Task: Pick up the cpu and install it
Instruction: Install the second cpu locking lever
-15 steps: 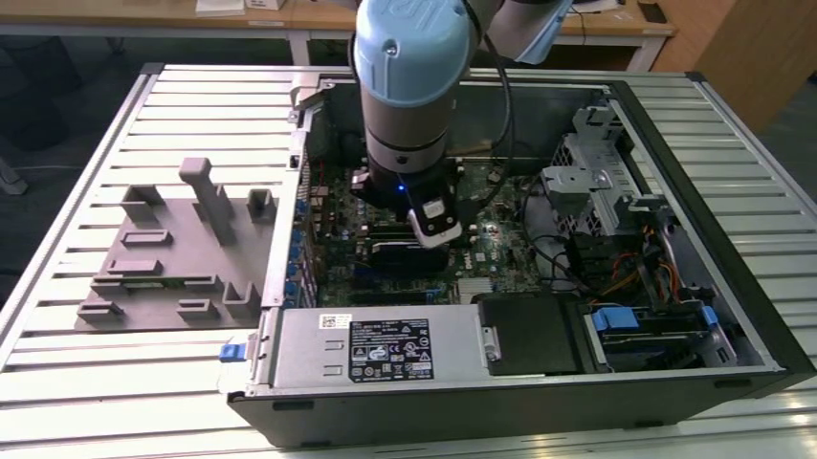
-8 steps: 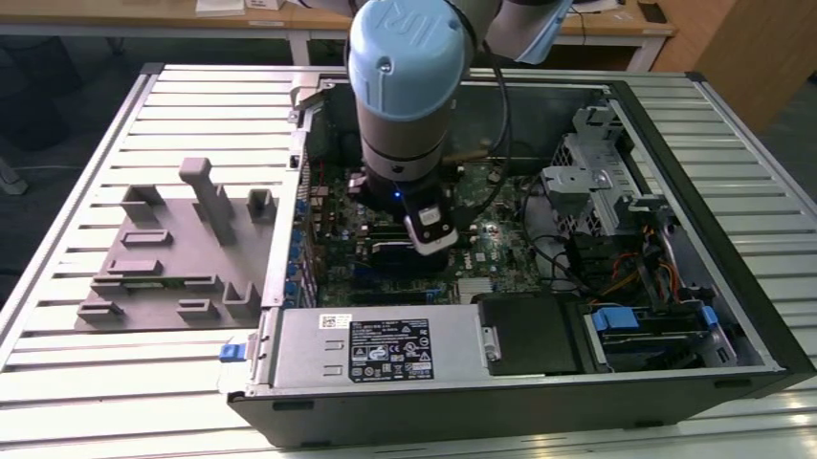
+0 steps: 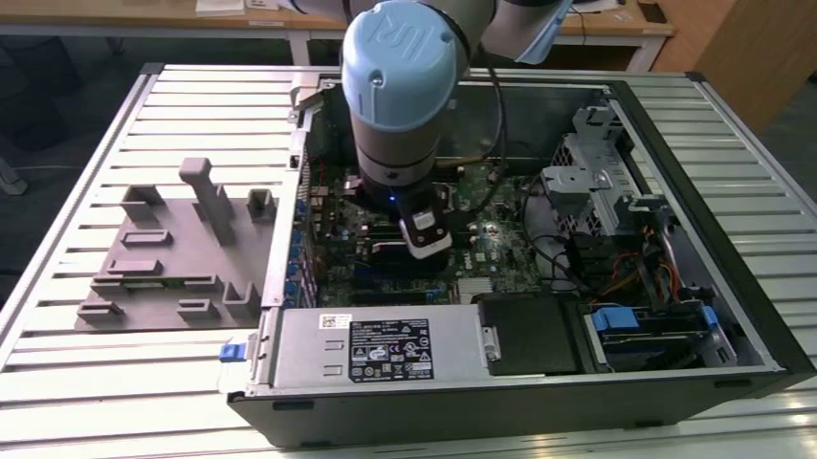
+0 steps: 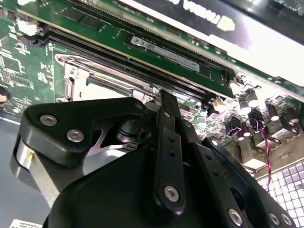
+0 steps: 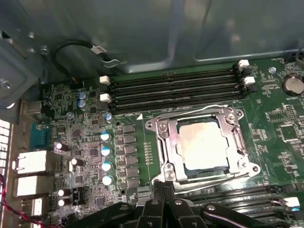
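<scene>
CPU (image 5: 203,145) looks already seated: in the first wrist view a silvery square with a pale rim sits flat inside the metal socket frame (image 5: 161,142) on the green motherboard (image 5: 273,118), with memory slots (image 5: 175,88) just beyond it.

My read is that the install step is at or near its end, and the chip is no longer carried. What remains, as a judgement, is for the arm to lift straight up out of the computer case (image 3: 664,287) without catching the frame or the cables.

Claw (image 5: 164,190) sits just beside the socket's near edge, low over the board, with the chip a little past its tips. The fingers look drawn close together with nothing visible between them, so narrow and empty as far as I can tell. The second wrist view shows the dark linkage above the same frame.

In the exterior view the arm (image 3: 402,105) reaches down into the open case. The grey plastic fixture block (image 3: 172,253) lies on the slatted bench (image 3: 77,382), at that view's left.
</scene>
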`<state>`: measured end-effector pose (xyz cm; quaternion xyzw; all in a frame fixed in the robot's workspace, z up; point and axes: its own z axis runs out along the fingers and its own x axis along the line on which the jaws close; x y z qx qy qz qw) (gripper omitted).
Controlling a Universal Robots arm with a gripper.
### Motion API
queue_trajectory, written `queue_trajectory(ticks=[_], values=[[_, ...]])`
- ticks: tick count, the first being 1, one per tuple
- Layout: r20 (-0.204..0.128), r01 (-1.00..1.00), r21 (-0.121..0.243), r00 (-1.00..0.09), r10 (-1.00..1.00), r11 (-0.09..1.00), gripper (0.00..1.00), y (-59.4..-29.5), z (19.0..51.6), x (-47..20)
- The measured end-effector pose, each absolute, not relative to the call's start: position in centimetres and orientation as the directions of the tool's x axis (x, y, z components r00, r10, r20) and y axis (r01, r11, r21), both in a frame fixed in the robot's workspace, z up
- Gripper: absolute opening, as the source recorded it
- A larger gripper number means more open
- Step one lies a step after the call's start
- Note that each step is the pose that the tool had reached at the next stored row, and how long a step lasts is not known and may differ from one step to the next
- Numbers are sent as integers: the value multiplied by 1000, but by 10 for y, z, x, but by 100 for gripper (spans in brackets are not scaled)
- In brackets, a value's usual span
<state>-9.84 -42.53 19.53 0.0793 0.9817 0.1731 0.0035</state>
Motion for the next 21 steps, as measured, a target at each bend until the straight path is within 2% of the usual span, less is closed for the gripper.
queue_trajectory(ticks=[7, 21], values=[[24, 154, 359, -987, 156, 921, 11, -422, 191, -101], [25, 156, 363, -987, 158, 918, 11, -420, 186, -101]])
